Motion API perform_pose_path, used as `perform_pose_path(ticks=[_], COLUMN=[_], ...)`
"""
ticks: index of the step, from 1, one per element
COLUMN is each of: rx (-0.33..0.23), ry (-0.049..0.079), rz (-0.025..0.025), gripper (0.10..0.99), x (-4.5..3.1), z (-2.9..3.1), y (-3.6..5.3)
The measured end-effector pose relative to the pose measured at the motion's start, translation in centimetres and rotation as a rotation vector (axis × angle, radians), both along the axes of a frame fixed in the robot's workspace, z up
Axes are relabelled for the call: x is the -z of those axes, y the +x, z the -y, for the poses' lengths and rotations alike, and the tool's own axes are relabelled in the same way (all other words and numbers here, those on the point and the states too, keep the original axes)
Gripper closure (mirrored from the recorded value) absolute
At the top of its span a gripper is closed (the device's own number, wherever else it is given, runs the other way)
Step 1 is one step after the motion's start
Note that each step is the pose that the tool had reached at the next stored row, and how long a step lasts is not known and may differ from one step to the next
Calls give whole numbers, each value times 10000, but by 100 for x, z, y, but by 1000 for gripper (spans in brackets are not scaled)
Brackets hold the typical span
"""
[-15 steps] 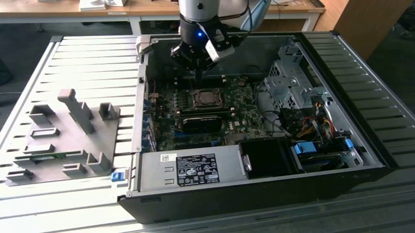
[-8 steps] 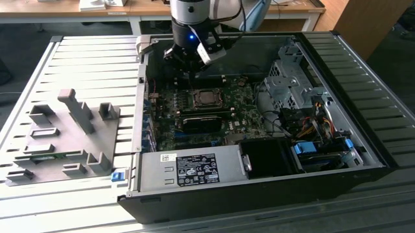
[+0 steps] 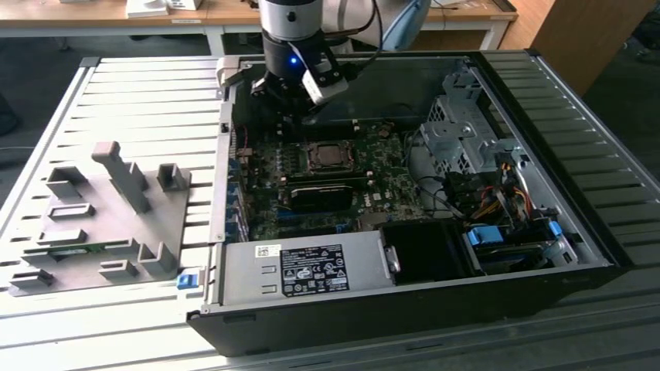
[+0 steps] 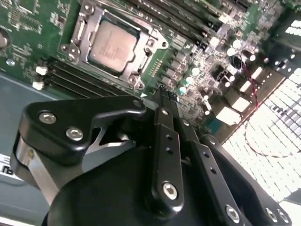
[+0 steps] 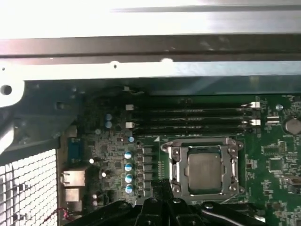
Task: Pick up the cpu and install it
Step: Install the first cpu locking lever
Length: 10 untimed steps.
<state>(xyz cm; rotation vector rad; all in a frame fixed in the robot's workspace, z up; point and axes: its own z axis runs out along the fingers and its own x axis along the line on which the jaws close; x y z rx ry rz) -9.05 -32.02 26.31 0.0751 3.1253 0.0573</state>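
Nearest the lens in the second wrist view is the black gripper (image 4: 164, 96), filling the lower half of the frame; its two fingers (image 4: 165, 141) lie pressed together with no gap, and nothing is held between them. The tips end just above the green motherboard (image 4: 197, 61), beside a corner of the socket (image 4: 115, 44), without clearly touching anything.

The cpu (image 4: 113, 44) sits in the upper left of that frame, lying flat inside the metal-framed socket with its silvery-grey top facing up. It is square, so it has no long axis; its edges run parallel to the socket frame, which appears turned at a slant in this view. In the first wrist view the cpu (image 5: 205, 172) is at the lower right of centre, squared up with the frame, and the memory slots (image 5: 188, 120) run across just above it.

In the exterior view the arm (image 3: 294, 46) stands at the top centre over the open computer case (image 3: 495, 77), with the socket below it, and a grey holder plate (image 3: 98, 216) lies on the slatted table (image 3: 134, 85) at the left.
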Motion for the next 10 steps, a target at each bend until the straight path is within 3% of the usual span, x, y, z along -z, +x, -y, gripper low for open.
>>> perform_pose_path(ticks=[10], rx=[-1], ry=[0], rz=[0], gripper=[980], x=[44], z=[-155], y=[-40])
